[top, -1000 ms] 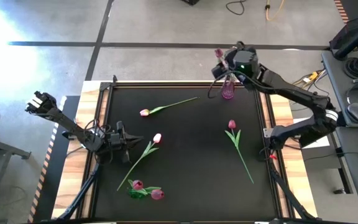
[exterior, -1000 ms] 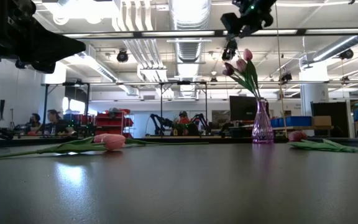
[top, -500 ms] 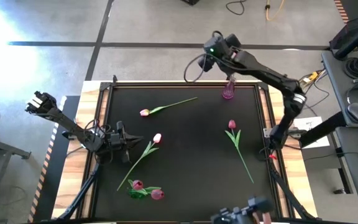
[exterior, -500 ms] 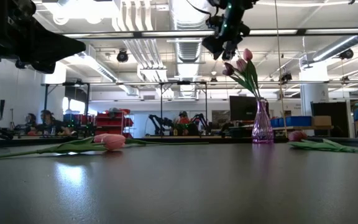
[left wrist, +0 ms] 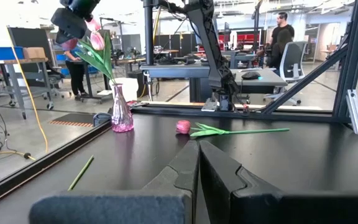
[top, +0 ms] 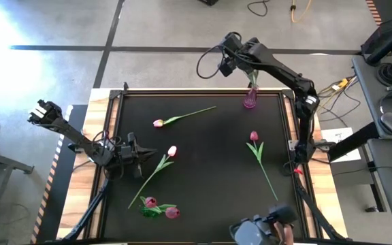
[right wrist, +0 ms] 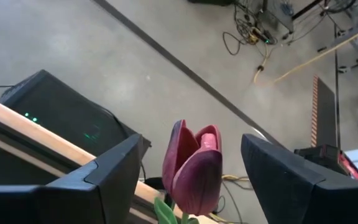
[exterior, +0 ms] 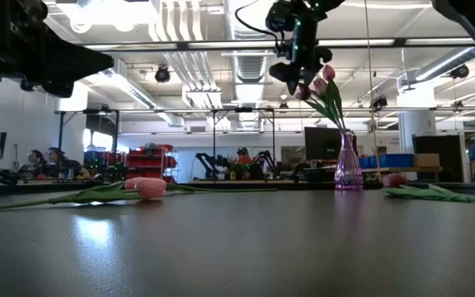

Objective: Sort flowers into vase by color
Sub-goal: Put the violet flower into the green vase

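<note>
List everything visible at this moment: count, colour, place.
Vase: one, clear pink glass, far edge of the table, holding pale pink and dark magenta tulips.
Pale pink tulips: two, lying left of centre.
Magenta tulip: one, lying right of centre.
Magenta tulips: two, near left edge.
Table: one, black top.
People: several, in the room behind.
Left gripper: shut, low at the table's left.
Right gripper: open, raised beside the vase, around a magenta head.

1. A small pink glass vase (top: 250,100) stands upright at the table's 12–1 o'clock edge, holding pale pink and dark magenta tulips (exterior: 320,81).
2. A pale tulip (top: 182,116) lies near 11 o'clock.
3. Another pale tulip (top: 156,169) lies at 8 o'clock.
4. A magenta tulip (top: 258,155) lies at 3–4 o'clock.
5. Two magenta tulips (top: 160,207) lie at 7 o'clock.
</note>
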Robot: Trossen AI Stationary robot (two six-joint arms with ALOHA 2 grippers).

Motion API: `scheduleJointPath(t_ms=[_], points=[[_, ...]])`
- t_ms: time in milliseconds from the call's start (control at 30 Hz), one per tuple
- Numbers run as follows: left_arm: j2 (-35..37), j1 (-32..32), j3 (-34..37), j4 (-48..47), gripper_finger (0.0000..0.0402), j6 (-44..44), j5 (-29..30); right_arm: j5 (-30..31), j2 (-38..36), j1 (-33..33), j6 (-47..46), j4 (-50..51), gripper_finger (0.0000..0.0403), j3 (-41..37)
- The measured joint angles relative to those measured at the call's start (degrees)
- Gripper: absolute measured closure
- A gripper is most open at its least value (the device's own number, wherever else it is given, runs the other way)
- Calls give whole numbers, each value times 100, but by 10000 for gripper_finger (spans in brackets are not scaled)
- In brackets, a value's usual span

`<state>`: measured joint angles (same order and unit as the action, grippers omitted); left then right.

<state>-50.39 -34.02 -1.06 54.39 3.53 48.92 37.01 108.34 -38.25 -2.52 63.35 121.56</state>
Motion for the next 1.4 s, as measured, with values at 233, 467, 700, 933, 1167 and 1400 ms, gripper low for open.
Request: scheduleJointPath(t_ms=[233, 467, 700, 933, 1167, 1400], points=[[2, 0, 0, 0, 402, 0, 0, 2, 12, 6, -40, 0, 192, -4], [2, 0, 0, 0, 402, -2, 0, 2, 12, 6, 69, -9, 304, 5], [1, 0, 0, 2, 402, -2, 0, 48, 12, 8, 351, -171, 388, 113], [2, 0, 0, 1, 402, -2, -1, 52, -3, 12, 554, -394, 390, 442], [1, 0, 0, 1, 402, -4, 0, 48, -16, 75, 945, -734, 390, 1025], [1, 0, -2, 2, 402, -17, 0, -3, -235, 302, 1421, -1495, 390, 1300]])
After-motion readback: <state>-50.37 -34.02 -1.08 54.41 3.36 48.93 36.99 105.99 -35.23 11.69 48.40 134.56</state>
